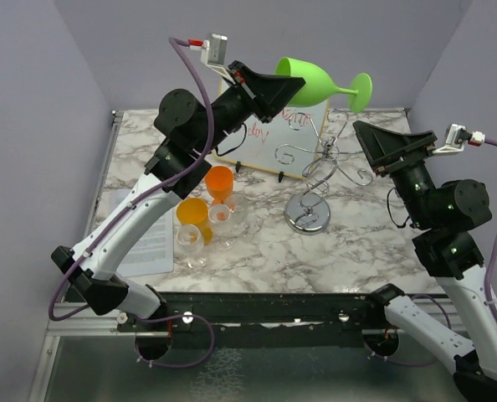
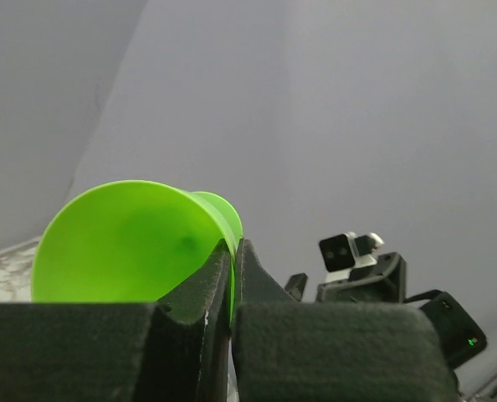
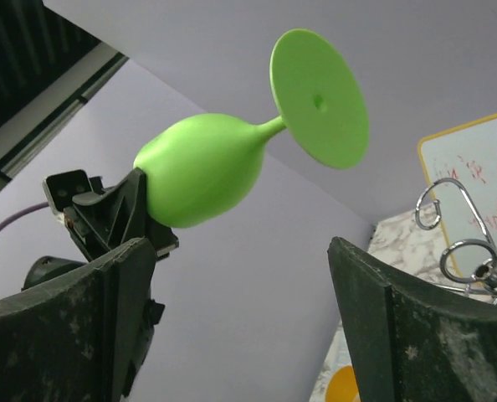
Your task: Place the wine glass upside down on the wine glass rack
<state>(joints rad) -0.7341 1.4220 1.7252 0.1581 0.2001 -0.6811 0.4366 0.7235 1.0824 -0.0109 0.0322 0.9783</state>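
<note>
**Green glass held aloft, rack below it**

The marble table [image 1: 349, 243] fills the middle of the top view. The left arm reaches over it and covers part of the whiteboard [image 1: 261, 142], whose red writing is too small to read.

The right gripper [image 1: 361, 127] stands wide open and empty, just right of the wine glass rack [image 1: 320, 155]. The rack's thin wires are hard to trace against the board, and the right wrist view cuts off all but two scrolls [image 3: 458, 251].

The left gripper [image 1: 286, 88] is clamped on the bowl rim of the wine glass [image 1: 315, 79]. The glass lies on its side in the air above the rack, with its foot pointing right. The left wrist view shows the bowl [image 2: 123, 243] and part of the foot.

Two orange cups [image 1: 219, 182] and some clear glasses [image 1: 190, 245] cluster left of the rack, partly overlapping.
</note>
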